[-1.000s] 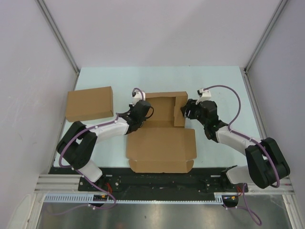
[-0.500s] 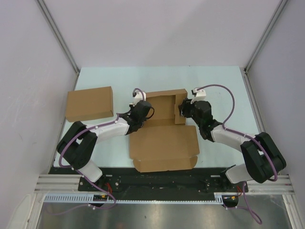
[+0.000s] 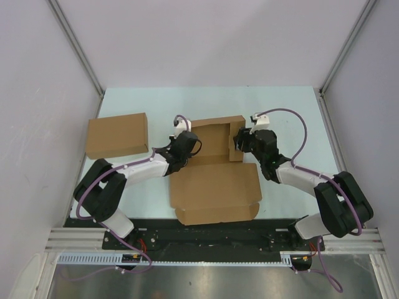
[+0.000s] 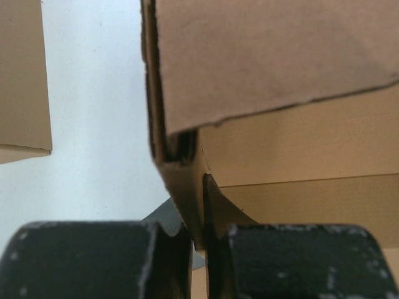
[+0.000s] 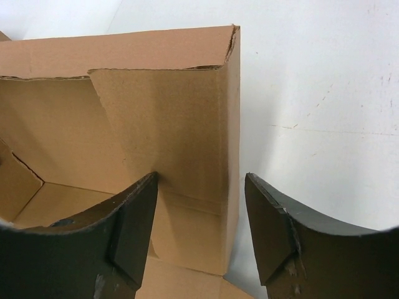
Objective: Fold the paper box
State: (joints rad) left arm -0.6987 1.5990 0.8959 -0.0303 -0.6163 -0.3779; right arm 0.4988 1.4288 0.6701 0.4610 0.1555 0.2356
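Status: paper box (image 3: 215, 187) partly formed on desk (image 3: 280, 106). Rear tray walls are raised; the front lid panel lies flat. The left wall is pinched between the left fingers (image 3: 189, 148). The right wall is straddled by the right fingers (image 3: 239, 142), spread wide, no grip. Est. remaining: walls locked, lid folded, tabs tucked.

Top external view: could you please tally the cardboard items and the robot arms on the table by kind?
Partly folded paper box: 1
Closed plain cardboard box: 1
Robot arms: 2 (left arm, right arm)
Total: 4
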